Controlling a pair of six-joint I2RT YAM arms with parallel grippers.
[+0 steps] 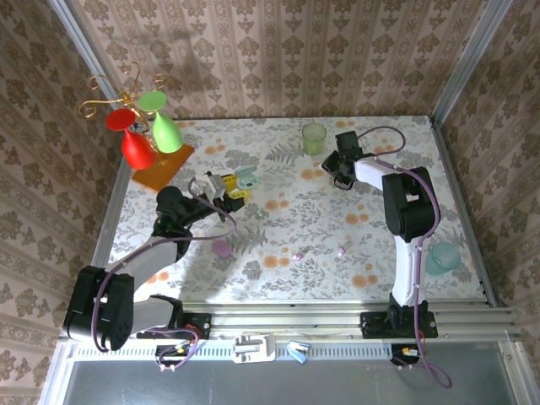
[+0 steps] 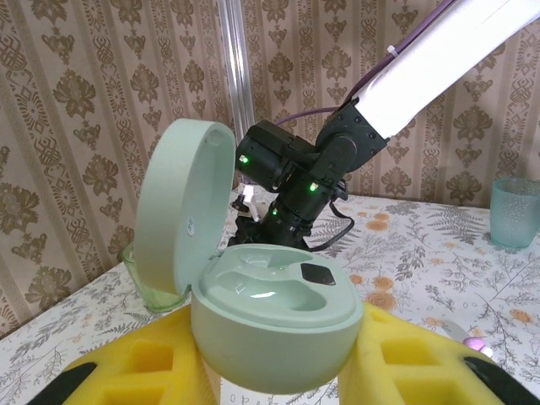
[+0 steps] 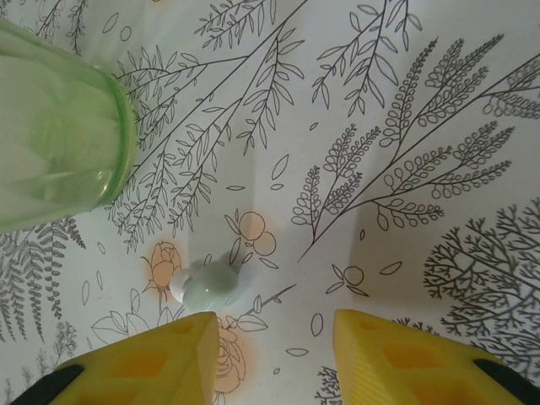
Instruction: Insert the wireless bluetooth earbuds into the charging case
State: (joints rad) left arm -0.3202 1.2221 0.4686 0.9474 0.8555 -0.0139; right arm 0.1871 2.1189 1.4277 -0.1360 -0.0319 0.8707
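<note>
Yellow-padded right fingers stand apart over the floral-print bench, with nothing between them. A pale mint-green rounded earbud lies on the bench just ahead of one finger's tip. It sits off the centre line of the gap, near the translucent green cup.

My judgement: the bud is very light, hard, glossy and slippery, so an off-centre pinch could squirt it away. I would re-centre first, then pinch gently across its broad body.

Left fingers are closed on the base of the mint-green oval charging case. Its lid is hinged up and its wells face upward. The shell looks rigid and the hold secure.

Two tiny pinkish-purple rounded earbuds lie loose mid-bench, well apart from both sets of fingers. I expect the same handling for them.
</note>
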